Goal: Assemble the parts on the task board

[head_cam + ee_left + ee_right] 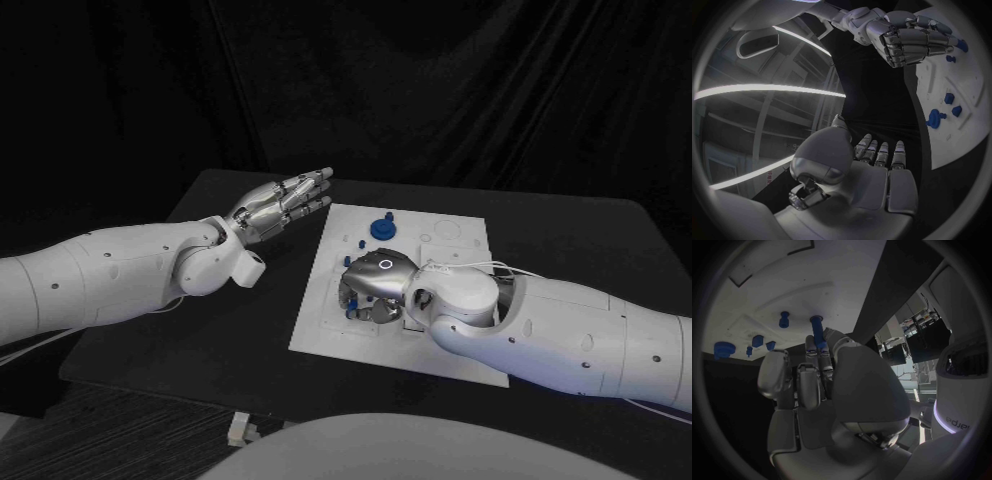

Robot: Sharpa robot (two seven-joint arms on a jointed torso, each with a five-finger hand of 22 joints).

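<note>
The white task board [329, 335] lies in the middle of the black table. My right hand [378, 284] is low over the board's middle, fingers curled down. In the right wrist view it pinches a long blue peg [818, 332] whose far end meets the board [767, 290]. A second blue peg [784, 319] stands close by. A round blue part [382, 228] sits at the board's far side, with small blue pieces [355, 241] near it. My left hand [281, 205] hovers with straight, spread fingers beside the board's far left corner, holding nothing.
The left wrist view shows my right hand [907, 37] closed over the board [967, 90], with the round blue part [936, 117] and two small blue pieces [952, 104] lying apart from it. Bare black table [216, 330] stretches left of the board.
</note>
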